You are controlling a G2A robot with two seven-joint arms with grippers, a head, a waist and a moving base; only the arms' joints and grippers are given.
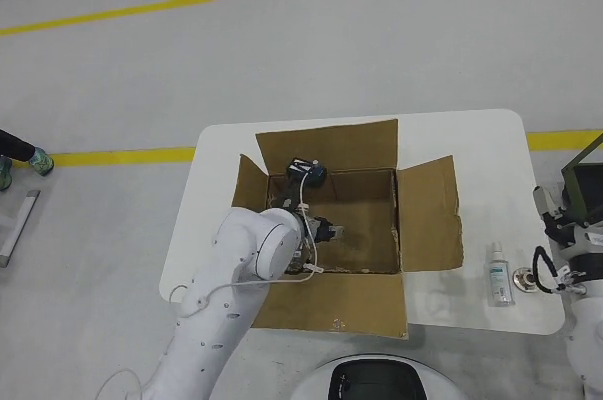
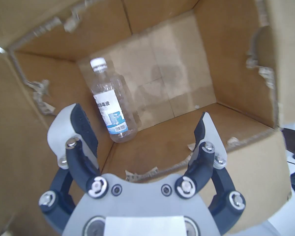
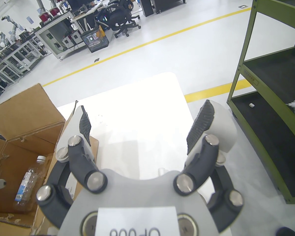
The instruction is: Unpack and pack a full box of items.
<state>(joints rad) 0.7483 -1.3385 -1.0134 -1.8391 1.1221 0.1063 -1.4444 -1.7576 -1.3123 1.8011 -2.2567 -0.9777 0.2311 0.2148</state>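
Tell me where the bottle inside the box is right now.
In the left wrist view, the clear bottle lies on the floor of the cardboard box, along one side wall, base toward a corner, beyond the open left gripper.

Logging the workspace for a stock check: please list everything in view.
Table: one, white, carrying the box.
Box: one, brown cardboard, flaps open, on the table.
Bottle in the box: one, clear with a white cap, lying on the box floor against a wall.
Bottle on the table: one, clear with a white cap, beside the box flap on the right arm's side.
Cart: one, green with dark shelves, on the floor next to the table.
Left end effector: one, grey and black, open, in the box's opening.
Right end effector: one, grey and black, open, above the table near the cart.
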